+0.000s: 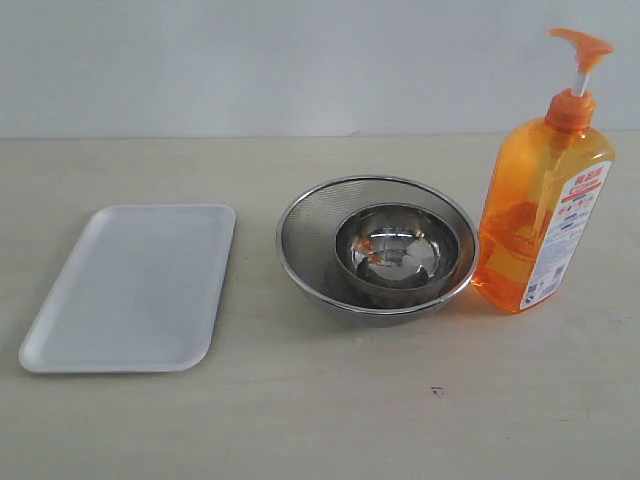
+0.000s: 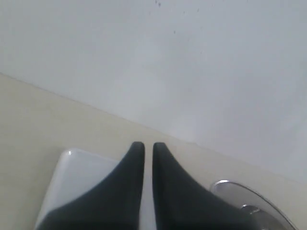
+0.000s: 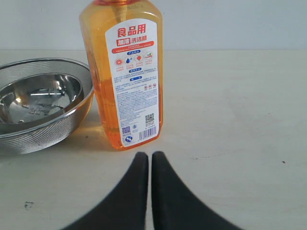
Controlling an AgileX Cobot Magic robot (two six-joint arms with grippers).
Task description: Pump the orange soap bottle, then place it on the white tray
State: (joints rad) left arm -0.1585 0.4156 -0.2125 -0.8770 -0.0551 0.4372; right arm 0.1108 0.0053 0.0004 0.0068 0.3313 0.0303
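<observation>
The orange soap bottle stands upright at the right of the table, its pump head raised on a white stem. The white tray lies flat at the left with nothing on it. Neither gripper shows in the exterior view. In the right wrist view the bottle stands a short way beyond my right gripper, whose black fingers are shut on nothing. My left gripper is also shut, held up short of the tray.
A round steel mesh strainer holding a smaller steel bowl sits between tray and bottle, close against the bottle's left side. It shows as strainer in the right wrist view. A pale wall rises behind the table.
</observation>
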